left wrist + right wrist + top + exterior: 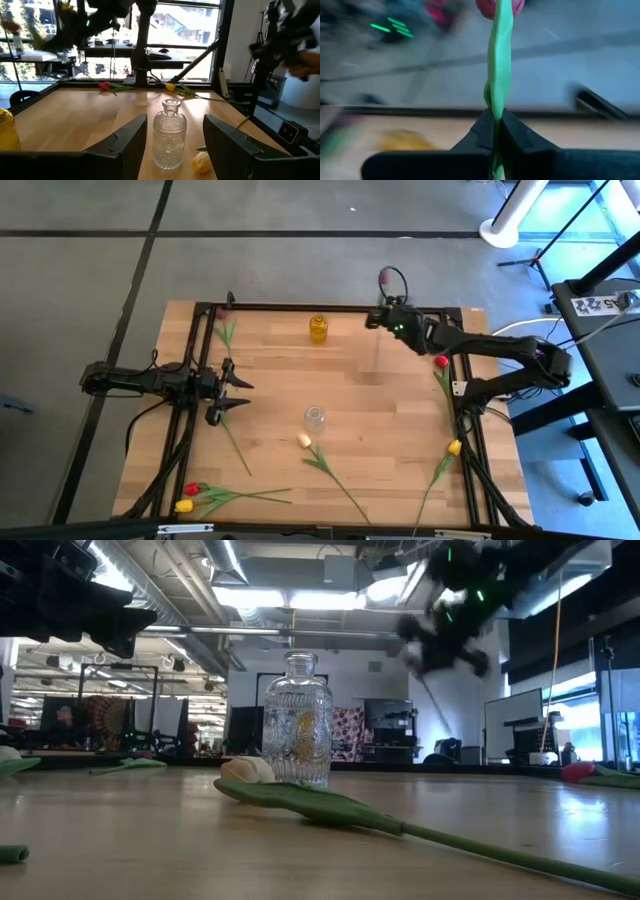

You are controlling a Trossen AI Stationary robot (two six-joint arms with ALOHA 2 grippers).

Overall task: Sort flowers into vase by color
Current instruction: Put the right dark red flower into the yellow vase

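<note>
Your left gripper [240, 393] waits at the table's left side, jaws part open and empty, facing the clear glass vase [314, 419] at the centre. A peach tulip [304, 441] lies just beside that vase. Your right gripper [496, 131], raised near the far edge, pinches a pink tulip's [499, 6] green stem.

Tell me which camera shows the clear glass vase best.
The low view: the clear glass vase stands upright, centered and close, a peach tulip lying beside it. The left wrist view also shows it whole, between that gripper's open fingers. The high view shows only its top; the right wrist view misses it.
</note>
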